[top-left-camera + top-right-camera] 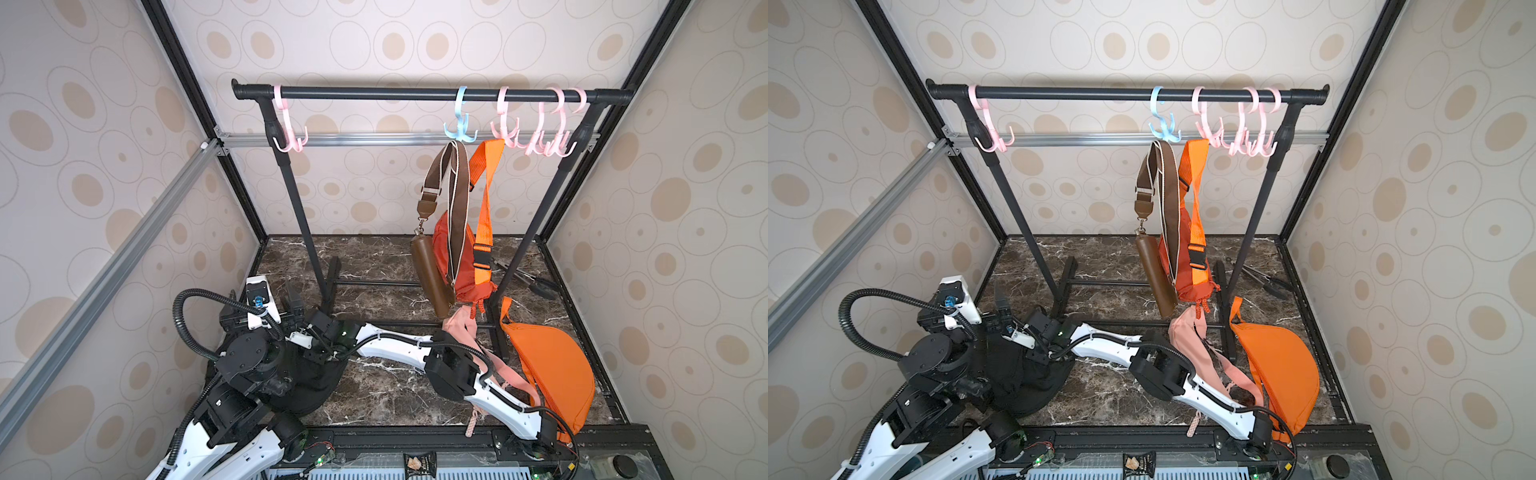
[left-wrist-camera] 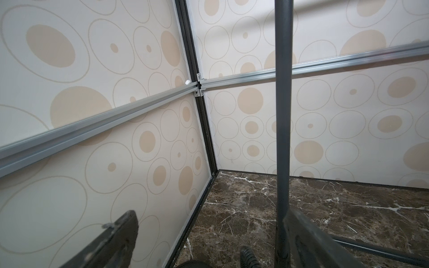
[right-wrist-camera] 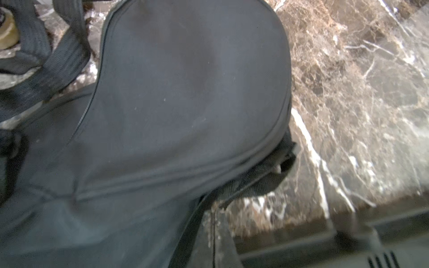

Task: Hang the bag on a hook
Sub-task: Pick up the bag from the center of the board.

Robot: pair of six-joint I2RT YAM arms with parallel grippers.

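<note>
Stretching right arm [image 1: 390, 347] over black bag [image 1: 316, 388]

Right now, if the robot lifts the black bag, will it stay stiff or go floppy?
Probably floppy: the black bag looks like soft, creased cloth slumped on the floor. Lifted by its strap, it would likely sag and swing. It seems light, since it lies flat.

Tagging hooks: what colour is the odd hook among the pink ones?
Light blue; the hook shows best in a top view.
</note>
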